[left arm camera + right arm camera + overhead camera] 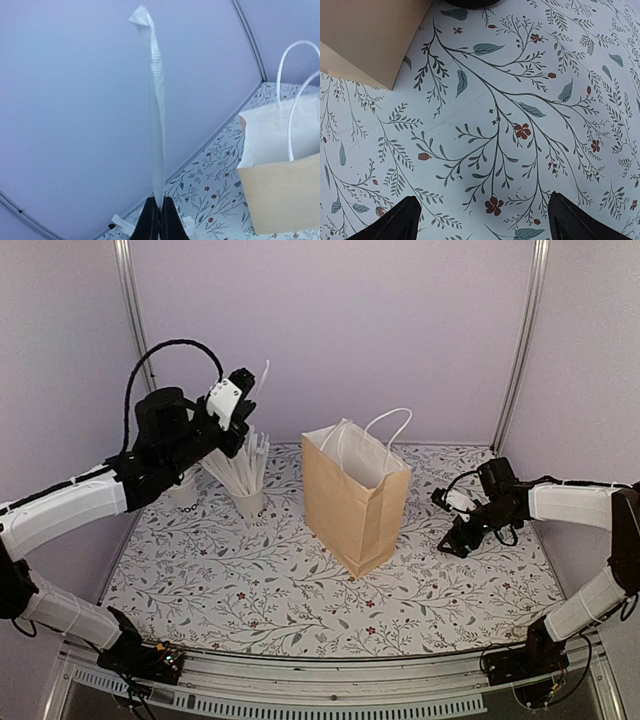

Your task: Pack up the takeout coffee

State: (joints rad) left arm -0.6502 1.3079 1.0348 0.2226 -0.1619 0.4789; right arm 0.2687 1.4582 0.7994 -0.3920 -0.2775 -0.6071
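Observation:
A white paper cup with dark print near its base (pixel 184 494) stands at the back left under my left arm. Its top is hidden, so I cannot tell whether it is the takeout coffee. My left gripper (pixel 243 390) (pixel 160 201) is raised high above the table, shut on the lower end of a long white paper-wrapped straw (pixel 157 125) (pixel 264 377) that points upward. The brown paper bag (pixel 355 505) (pixel 280 192) stands open in the middle, white handles up. My right gripper (pixel 452 543) (pixel 485 220) hovers low over the floral tablecloth right of the bag, open and holding nothing.
A white cup (pixel 248 503) full of wrapped straws (pixel 238 468) stands left of the bag, below my left gripper. The bag's corner (pixel 365 35) fills the top left of the right wrist view, with a dark rounded edge (pixel 470 2) beside it that I cannot identify.

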